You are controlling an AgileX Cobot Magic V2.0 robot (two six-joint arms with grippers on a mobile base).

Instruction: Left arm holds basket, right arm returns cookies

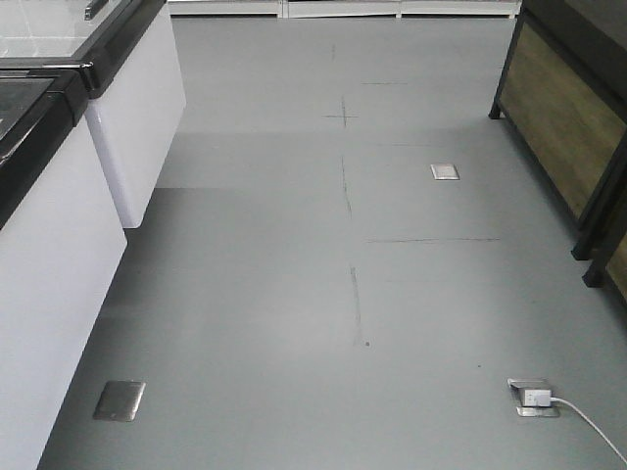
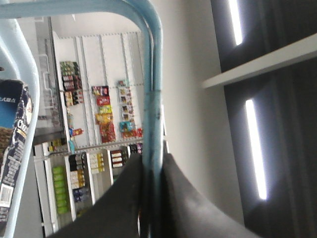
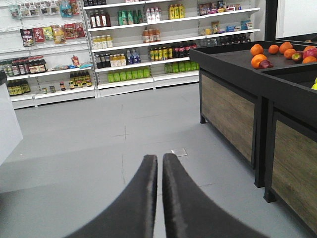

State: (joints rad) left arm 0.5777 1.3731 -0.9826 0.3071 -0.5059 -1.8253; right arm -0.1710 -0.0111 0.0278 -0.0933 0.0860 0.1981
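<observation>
In the left wrist view my left gripper [image 2: 151, 163] is shut on a light blue hoop handle of the basket [image 2: 154, 99], which runs up between the black fingers [image 2: 178, 198] and curves left across the top. A second pale blue handle [image 2: 27, 99] arcs at the far left. The cookies [image 2: 15, 144], a dark navy box with a white barcode label, show at the left edge behind it. My right gripper [image 3: 162, 157] points over grey floor, its fingers [image 3: 148, 188] nearly touching with nothing between them. Neither arm appears in the front view.
White chest freezers [image 1: 59, 225] line the left of the aisle; a black and wood produce stand [image 1: 563, 117] with oranges [image 3: 257, 58] stands right. Stocked shelves [image 3: 124, 49] fill the far wall. Floor sockets [image 1: 120, 399] and a plugged white cable [image 1: 578, 416] lie on the floor.
</observation>
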